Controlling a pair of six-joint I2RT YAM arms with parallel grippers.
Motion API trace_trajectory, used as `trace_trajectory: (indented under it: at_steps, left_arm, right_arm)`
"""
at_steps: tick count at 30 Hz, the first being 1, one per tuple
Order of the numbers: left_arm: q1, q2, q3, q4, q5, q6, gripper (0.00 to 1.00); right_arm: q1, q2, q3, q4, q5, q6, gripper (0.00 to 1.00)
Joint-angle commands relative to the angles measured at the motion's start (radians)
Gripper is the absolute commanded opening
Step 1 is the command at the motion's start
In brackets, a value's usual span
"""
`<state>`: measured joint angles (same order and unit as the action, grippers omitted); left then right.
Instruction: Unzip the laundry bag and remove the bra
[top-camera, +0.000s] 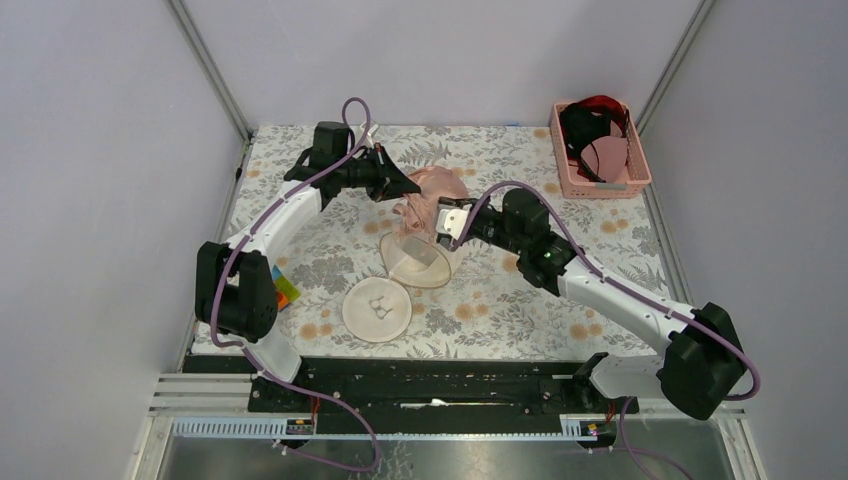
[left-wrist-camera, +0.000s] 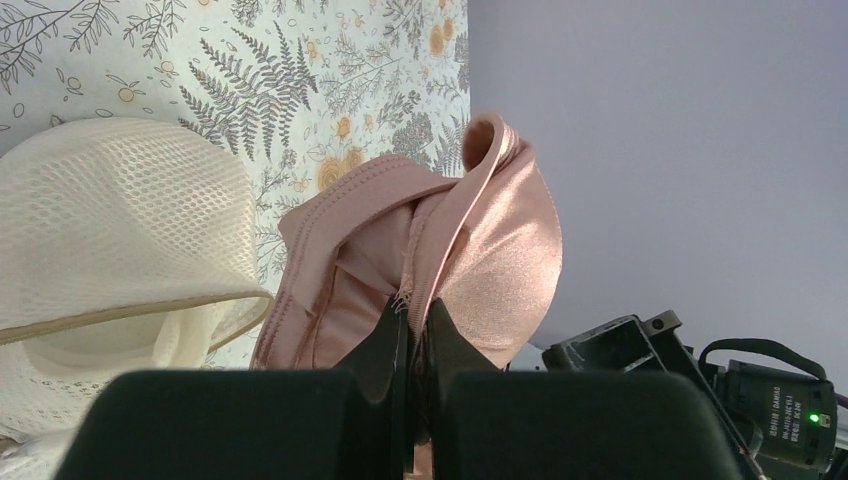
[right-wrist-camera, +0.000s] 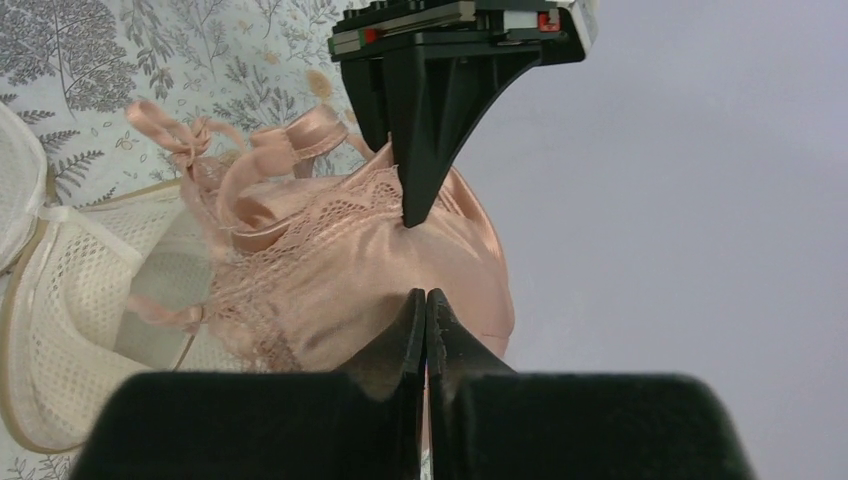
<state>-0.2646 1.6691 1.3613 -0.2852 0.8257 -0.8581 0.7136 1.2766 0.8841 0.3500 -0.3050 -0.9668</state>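
Of your two grippers, left gripper (left-wrist-camera: 412, 305) and right gripper (right-wrist-camera: 427, 300), only the left clamps the one bra (left-wrist-camera: 500, 250); one laundry bag (left-wrist-camera: 120, 200), unzipped into two halves, lies beneath, its zip hard to discern.

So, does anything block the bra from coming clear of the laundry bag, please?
Nothing visible does. Only the left gripper pinches the bra above the open laundry bag; its straps hang by the mesh rim.
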Motion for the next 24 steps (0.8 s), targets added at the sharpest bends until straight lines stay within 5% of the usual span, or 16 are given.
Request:
trace_trajectory:
  at_steps: [1,3,4,6,10,19,24]
  left_arm:
    - [0.005,-0.013,0.036,0.029,0.032,0.018,0.00]
    - [0.005,-0.014,0.037,0.029,0.032,0.018,0.00]
    - [0.006,-0.013,0.039,0.028,0.034,0.020,0.00]
    - [0.008,-0.014,0.039,0.027,0.037,0.018,0.00]
    - [0.007,0.001,0.036,0.035,0.080,0.000,0.00]
    - [0.006,-0.006,0.012,0.055,0.120,-0.016,0.00]
    - [0.005,-0.011,0.000,0.060,0.121,-0.021,0.00]
  right_arm:
    - [0.006,-0.011,0.081,-0.012,0.018,0.035,0.01]
    - [0.006,-0.022,0.121,-0.110,-0.011,0.045,0.29]
    - [0.006,-0.033,0.119,-0.147,-0.042,0.048,0.56]
    - [0.006,-0.062,0.095,-0.191,-0.102,0.015,0.74]
    - [0.018,-0.080,0.051,-0.289,-0.174,-0.100,0.80]
    - [0.051,0.012,0.023,-0.065,0.056,-0.139,0.78]
    - [0.052,0.022,0.035,-0.015,0.089,-0.116,0.52]
